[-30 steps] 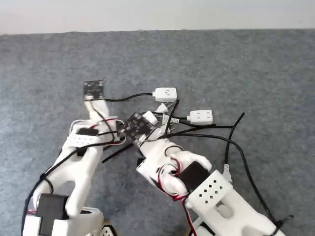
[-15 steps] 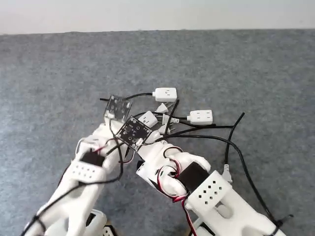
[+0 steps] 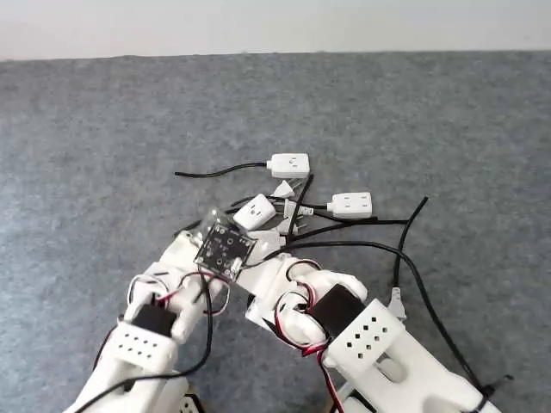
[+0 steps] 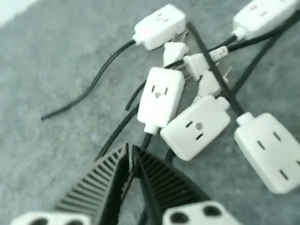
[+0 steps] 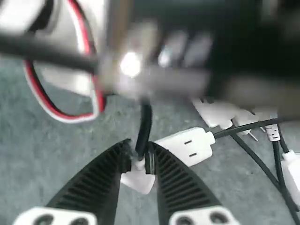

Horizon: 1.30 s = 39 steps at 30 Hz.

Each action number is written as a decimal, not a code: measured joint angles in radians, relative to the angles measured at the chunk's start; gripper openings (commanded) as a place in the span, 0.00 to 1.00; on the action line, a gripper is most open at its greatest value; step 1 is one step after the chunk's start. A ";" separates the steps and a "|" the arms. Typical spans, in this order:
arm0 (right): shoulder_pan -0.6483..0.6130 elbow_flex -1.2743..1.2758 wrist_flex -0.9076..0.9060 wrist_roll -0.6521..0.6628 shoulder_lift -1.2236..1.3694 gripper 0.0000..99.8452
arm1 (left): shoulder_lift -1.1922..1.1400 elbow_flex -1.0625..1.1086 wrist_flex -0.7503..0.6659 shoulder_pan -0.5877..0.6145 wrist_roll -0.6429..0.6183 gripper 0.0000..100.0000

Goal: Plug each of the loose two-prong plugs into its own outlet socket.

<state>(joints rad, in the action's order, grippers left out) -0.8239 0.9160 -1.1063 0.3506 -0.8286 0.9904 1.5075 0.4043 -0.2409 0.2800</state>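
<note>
Step in hand, at a guess: bringing a gripped cord end to its mate beside the middle socket (image 4: 161, 96). Go slowly. Keep the grip close behind the white body, not far down the cord, to stop any swing of the prongs. Turn the wrist to set prongs parallel with slots, then push straight in without twisting. Brace the receiving socket with the other pincer; otherwise likely to skid over the grey tabletop (image 3: 103, 129). Watch the black cords (image 4: 225, 87) crossing just beyond the middle socket: easy to snag and drag along.

Clamped in the right pincer (image 5: 139, 149): a white cord end (image 5: 136, 182), pinched at the neck, right at the black cord's entry. Plug or socket, cannot tell. Held low, near the middle socket on its near side.

Left pincer (image 4: 130, 149) closed or all but, tips just short of the middle socket, over that socket's own cord; pinching it or merely above it, cannot tell.

Loose plugs (image 4: 201, 63) just beyond the middle socket, prongs bare, none seated, with a far socket (image 4: 159, 21) past them.

Both arms extended from the near edge, forearms converging on the middle socket, wrists bent down, the left wrist close above the right pincer.
</note>
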 measured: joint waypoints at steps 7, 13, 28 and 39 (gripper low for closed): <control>-0.002 0.000 -0.021 0.057 0.000 0.01 | 0.219 0.100 0.000 -0.011 0.037 0.01; 0.023 -0.002 0.035 -0.044 -0.006 0.01 | 0.310 0.101 0.000 0.097 -0.164 0.01; 0.284 0.052 0.334 -0.425 -0.006 0.01 | 0.334 0.140 0.008 0.420 -0.574 0.01; 0.319 0.091 0.456 -0.473 0.189 0.01 | 0.334 0.146 0.008 0.451 -0.565 0.01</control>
<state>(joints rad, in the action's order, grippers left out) -0.5048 1.0065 -0.6506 -0.1220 -0.6398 1.3249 1.6533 0.4120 0.2102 -0.2846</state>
